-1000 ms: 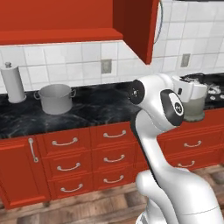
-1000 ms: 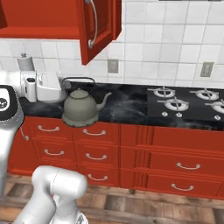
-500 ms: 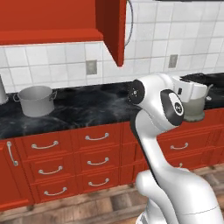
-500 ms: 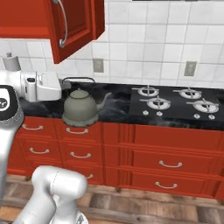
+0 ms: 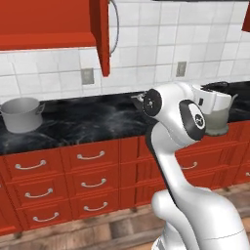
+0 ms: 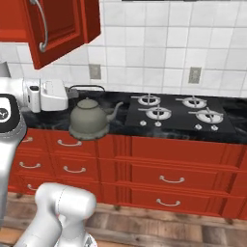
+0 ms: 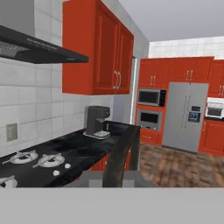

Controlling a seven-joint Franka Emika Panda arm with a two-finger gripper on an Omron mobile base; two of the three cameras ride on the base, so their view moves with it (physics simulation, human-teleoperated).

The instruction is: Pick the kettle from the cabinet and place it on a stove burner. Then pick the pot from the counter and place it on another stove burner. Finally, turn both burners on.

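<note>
Right base view: one kettle (image 6: 89, 118), four burners (image 6: 157, 112), jaws clamping handle.

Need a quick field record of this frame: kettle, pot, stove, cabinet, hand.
kettle: kettle held off the counter by its black handle, in front of the red drawers, left of the cooktop
hand: hand shut on the kettle's handle
pot: pot on the counter, far left, untouched
stove: four burners bare, nothing on them
cabinet: cabinet door open
task stage: kettle in transit, not yet on a burner
</note>
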